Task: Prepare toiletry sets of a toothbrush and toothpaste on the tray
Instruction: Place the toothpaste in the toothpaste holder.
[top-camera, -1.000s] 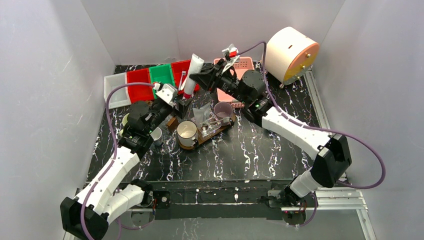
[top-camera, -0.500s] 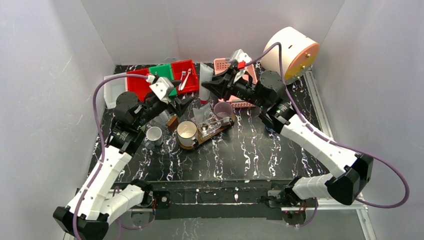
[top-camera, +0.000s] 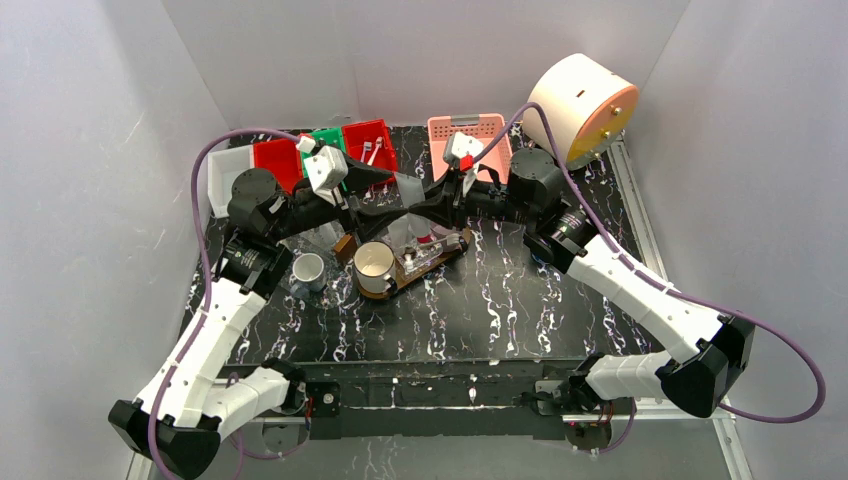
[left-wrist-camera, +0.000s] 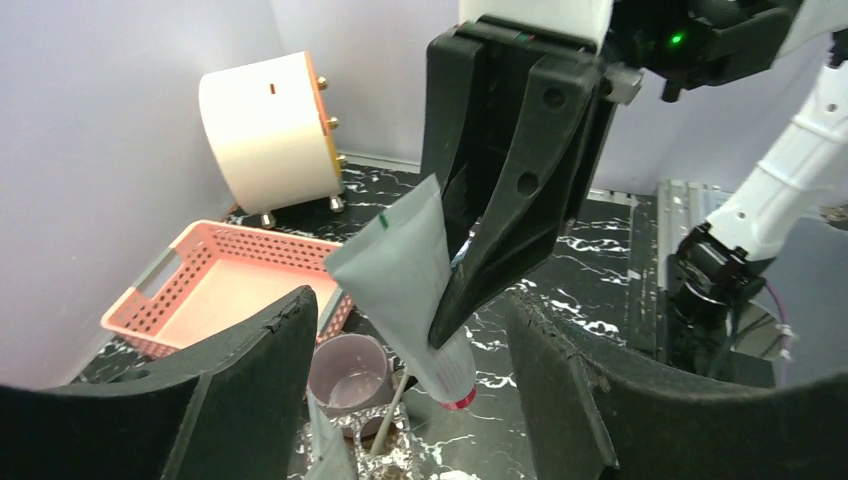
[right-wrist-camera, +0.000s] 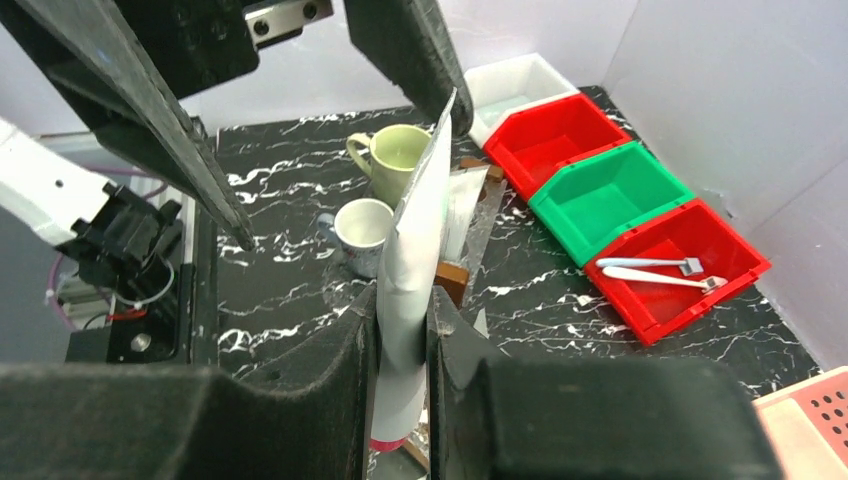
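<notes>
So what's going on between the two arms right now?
The right gripper is shut on a white plastic toothpaste tube with a red cap, holding it in the air, cap down. The left gripper faces it with its jaws open and the tube's flat crimped end between them, not yet gripped. It looks like a handover. Below, the dark-brown wooden tray already carries a cream mug.

Setting: robotics lab test cell. Evidence: plain white walls (top-camera: 100, 150) boxing in a black marbled counter (top-camera: 500, 310); left arm (top-camera: 215, 330) and right arm (top-camera: 640, 285), white, bolted at its near edge; aluminium rail (top-camera: 733, 440); purple cable (top-camera: 790, 342); plastic bins (top-camera: 372, 138).
</notes>
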